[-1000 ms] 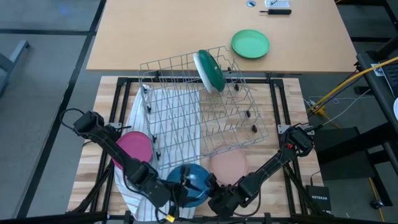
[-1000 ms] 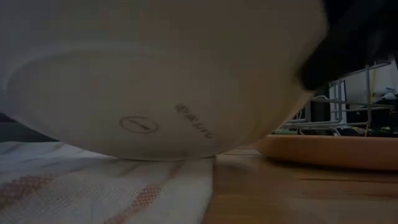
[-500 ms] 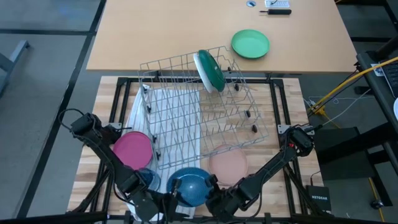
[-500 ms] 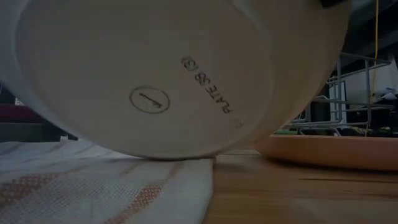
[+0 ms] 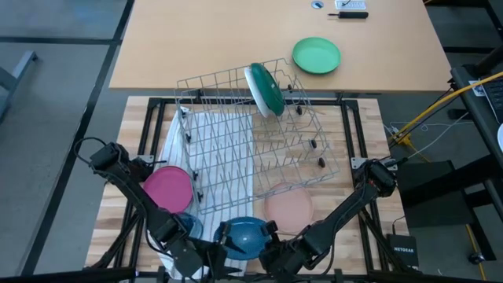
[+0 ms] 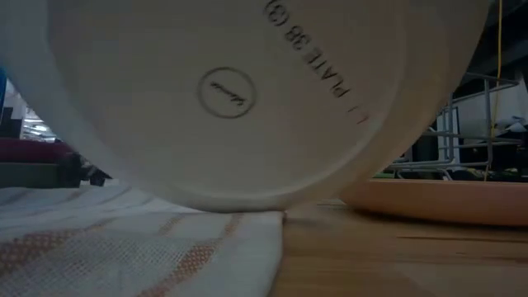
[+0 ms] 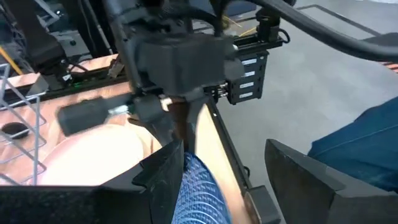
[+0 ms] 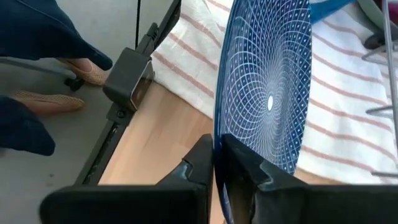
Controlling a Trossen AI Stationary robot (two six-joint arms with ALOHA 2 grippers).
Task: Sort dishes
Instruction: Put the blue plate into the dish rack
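While my right gripper (image 8: 214,165) clamps the rim, the scene reads as follows.

Blue plate: round, glossy, fine white net pattern spiralling to a centre dot on its face (image 8: 273,93); plain pale underside with a printed stamp, seen close in the low view (image 6: 247,99).
Blue plate, position: near edge of the table, tipped up on edge, lower rim resting on the striped cloth (image 5: 177,130).
Right gripper, state: my two fingers are pressed together on the blue plate's rim, one on each face.
Left gripper (image 7: 224,180): my fingers stand apart, with the blue plate's rim just beside the one finger, not pinched; it sits at the table's near edge, left of the plate.
Striped cloth: white woven weave with faded red stripes, lying flat under the rack and plate.
Wire rack (image 5: 251,141): thin metal grid, open lattice, standing mid-table on the cloth, beyond the plate.
Green-backed plate (image 5: 266,88): upright in the rack's far end.
Magenta plate (image 5: 167,189): flat, left of the rack, near my left arm.
Pale pink plate (image 5: 288,206): flat on bare wood, just right of the blue plate.
Green plate (image 5: 316,56): flat on the far tabletop, well apart.
Person: blue trouser leg (image 7: 357,146) beside the table.
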